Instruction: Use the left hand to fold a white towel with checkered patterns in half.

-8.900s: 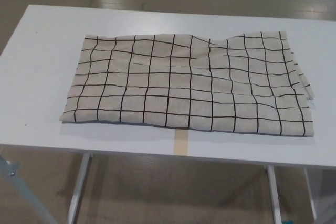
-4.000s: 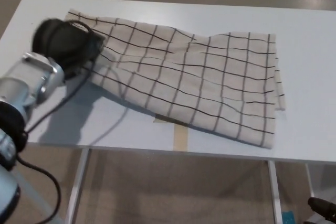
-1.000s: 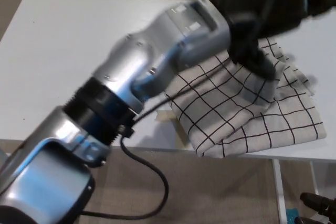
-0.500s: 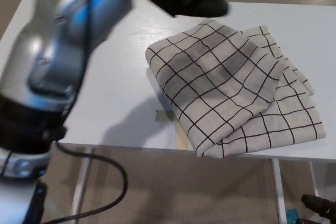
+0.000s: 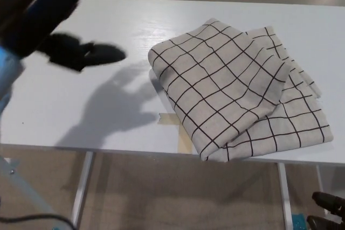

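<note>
Risk of slippage from the uneven fold: top layer of towel point(image 5: 237, 87) skewed, corners unmatched, near edge overhanging table point(image 5: 81, 117). Soft woven cloth, pale with thin black grid, doubled on smooth white tabletop at right. Left hand point(image 5: 81, 55) blurred at left, holding nothing, fingers spread.

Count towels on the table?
1: a folded checked towel on the right half of the white table, two layers, near corner at the front edge. Nothing seems hidden.
</note>
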Motion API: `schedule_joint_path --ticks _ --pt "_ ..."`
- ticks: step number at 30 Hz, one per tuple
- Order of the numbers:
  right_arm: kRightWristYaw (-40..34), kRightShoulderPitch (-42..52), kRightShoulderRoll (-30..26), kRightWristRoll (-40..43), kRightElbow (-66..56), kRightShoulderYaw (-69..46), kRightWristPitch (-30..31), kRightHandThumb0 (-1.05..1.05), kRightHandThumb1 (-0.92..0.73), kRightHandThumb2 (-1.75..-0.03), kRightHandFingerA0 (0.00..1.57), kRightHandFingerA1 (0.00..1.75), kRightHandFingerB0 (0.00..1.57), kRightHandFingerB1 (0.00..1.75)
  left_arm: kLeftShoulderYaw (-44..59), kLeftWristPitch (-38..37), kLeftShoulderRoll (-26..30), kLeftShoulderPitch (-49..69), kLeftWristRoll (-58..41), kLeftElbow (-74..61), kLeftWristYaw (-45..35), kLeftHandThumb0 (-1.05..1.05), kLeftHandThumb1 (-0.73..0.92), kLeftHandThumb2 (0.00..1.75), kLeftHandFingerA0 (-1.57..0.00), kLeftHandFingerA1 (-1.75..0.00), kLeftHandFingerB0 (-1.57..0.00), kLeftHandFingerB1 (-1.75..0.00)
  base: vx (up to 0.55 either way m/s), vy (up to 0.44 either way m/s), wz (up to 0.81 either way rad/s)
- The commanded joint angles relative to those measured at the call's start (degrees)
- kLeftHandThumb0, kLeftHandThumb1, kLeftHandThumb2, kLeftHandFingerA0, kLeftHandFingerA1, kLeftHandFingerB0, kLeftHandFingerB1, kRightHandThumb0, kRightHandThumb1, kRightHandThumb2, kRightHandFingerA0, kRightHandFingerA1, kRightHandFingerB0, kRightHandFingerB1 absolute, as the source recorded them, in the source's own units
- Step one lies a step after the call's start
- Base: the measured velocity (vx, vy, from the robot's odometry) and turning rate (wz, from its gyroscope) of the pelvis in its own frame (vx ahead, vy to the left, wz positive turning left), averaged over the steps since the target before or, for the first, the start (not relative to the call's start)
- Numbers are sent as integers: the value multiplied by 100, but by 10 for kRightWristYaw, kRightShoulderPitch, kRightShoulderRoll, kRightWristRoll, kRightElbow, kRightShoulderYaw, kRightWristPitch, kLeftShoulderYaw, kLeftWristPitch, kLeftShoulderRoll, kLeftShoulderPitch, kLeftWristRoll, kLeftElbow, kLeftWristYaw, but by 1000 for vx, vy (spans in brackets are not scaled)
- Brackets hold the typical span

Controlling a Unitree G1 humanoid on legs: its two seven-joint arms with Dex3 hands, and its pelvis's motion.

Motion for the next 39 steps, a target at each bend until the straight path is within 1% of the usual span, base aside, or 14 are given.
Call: schedule_joint_path --ticks 1,2,3,5,6,14,18,21,22,25,28,30,35,39 --pt "-21 -10 -9 49 -4 -63 15 -40 -58 -58 60 64 70 56 371 441 133 411 -735 -97 -591 -39 37 51 -88 -61 -79 -50 0 0 0" --pt "-19 -6 -6 52 -6 -63 18 -40 -58 -57 62 66 71 56 361 435 140 426 -711 -84 -616 -38 37 51 -94 -63 -82 -51 0 0 0" --pt "-17 1 -3 54 -12 -61 26 -40 -58 -57 61 66 71 57 344 420 148 436 -680 -62 -640 -44 32 64 -91 -70 -80 -60 0 0 0" --pt "-15 9 1 56 -17 -60 33 -40 -58 -57 61 66 71 57 325 402 156 447 -651 -38 -663 -44 32 64 -91 -70 -80 -60 0 0 0" --pt "-15 15 2 53 -21 -58 38 -40 -58 -57 61 67 71 56 308 393 157 448 -638 -25 -666 -34 36 51 -96 -64 -81 -51 0 0 0" --pt "-16 47 -2 32 -39 -51 59 -41 -58 -57 59 65 69 56 195 330 134 495 -538 30 -625 -22 36 50 -90 -61 -77 -48 0 0 0" --pt "-10 57 9 34 -27 -44 47 -40 -60 -58 59 63 69 54 147 332 123 505 -461 62 -555 -17 38 51 -76 -54 -79 -48 0 0 0" --pt "0 63 14 33 -13 -35 37 -38 -59 -57 60 64 66 53 122 262 86 492 -403 140 -514 -15 39 51 -69 -50 -80 -47 0 0 0" --pt "0 63 14 33 -13 -35 37 -38 -59 -57 60 64 66 53 122 262 86 492 -403 140 -514 -15 39 51 -69 -50 -80 -47 0 0 0" --pt "9 74 23 30 3 -22 27 -35 -58 -57 59 64 63 53 118 149 20 467 -340 277 -430 -20 38 51 -58 -44 -78 -45 0 0 0" --pt "16 75 20 30 15 -20 27 -34 -58 -57 59 65 62 53 119 100 -7 459 -295 325 -339 -28 38 52 -57 -42 -73 -45 0 0 0" --pt "19 70 16 30 22 -22 28 -33 -58 -57 60 66 62 53 121 91 -15 453 -283 343 -305 -30 38 52 -57 -42 -71 -44 0 0 0" --pt "15 60 10 20 36 -21 29 -33 -58 -57 60 68 59 53 146 44 -58 415 -245 468 -146 -37 39 52 -54 -39 -62 -40 0 0 0" --pt "11 64 9 9 39 -17 22 -33 -58 -57 59 68 57 53 162 41 -80 399 -251 513 -90 -37 38 52 -48 -38 -54 -38 0 0 0"
